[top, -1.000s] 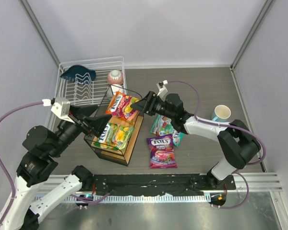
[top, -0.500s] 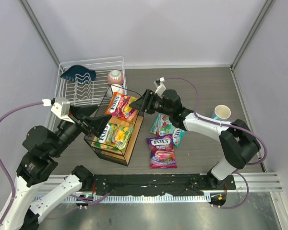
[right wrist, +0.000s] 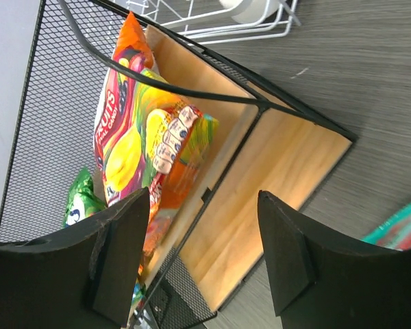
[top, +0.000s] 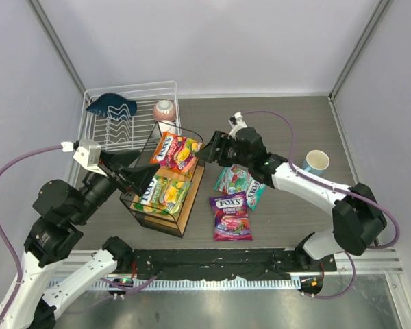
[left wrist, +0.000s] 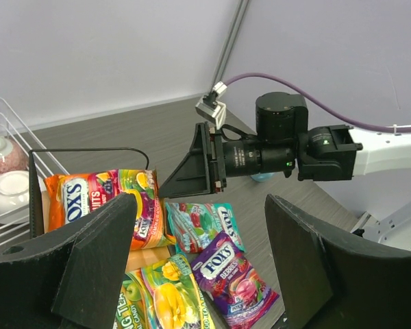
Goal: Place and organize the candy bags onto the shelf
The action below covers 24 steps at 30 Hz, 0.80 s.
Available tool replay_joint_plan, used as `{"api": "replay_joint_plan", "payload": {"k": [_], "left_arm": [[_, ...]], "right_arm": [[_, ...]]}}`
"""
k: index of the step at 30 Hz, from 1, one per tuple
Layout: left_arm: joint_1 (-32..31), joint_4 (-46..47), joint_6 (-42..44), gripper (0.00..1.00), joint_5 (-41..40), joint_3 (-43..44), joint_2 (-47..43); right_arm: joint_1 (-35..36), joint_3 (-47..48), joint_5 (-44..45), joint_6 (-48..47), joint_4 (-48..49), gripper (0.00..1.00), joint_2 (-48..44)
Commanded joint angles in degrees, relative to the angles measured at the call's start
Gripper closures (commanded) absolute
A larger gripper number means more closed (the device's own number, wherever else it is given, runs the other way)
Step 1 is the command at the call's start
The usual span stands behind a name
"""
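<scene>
Top view: small 2-tier rack w/ thin black wire frame + light wood boards (top: 192,202) sits centre-left. Orange-red glossy FOX'S candy bag (top: 175,151) is in its upper end, yellow-green FOX'S bag (top: 161,193) in its lower end; which tier, can't tell. Purple FOX'S bag (top: 231,216) & teal FOX'S bag (top: 236,181) lie on the grey tabletop (top: 288,123) just right of the rack, touching each other. Right gripper (top: 205,151) is at the rack's upper-right corner, jaws wide apart, holding nothing. Left gripper (left wrist: 202,205) is at the rack's left side, fingers spread wide, empty.
</scene>
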Motion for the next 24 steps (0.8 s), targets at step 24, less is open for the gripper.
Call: {"api": "replay_joint_plan", "payload": {"k": [24], "left_arm": [[0.17, -2.69, 0.1, 0.16, -2.06, 1.17, -0.82]], "right_arm": [[25.0, 2.05, 9.29, -5.79, 14.04, 0.67, -3.44]]}}
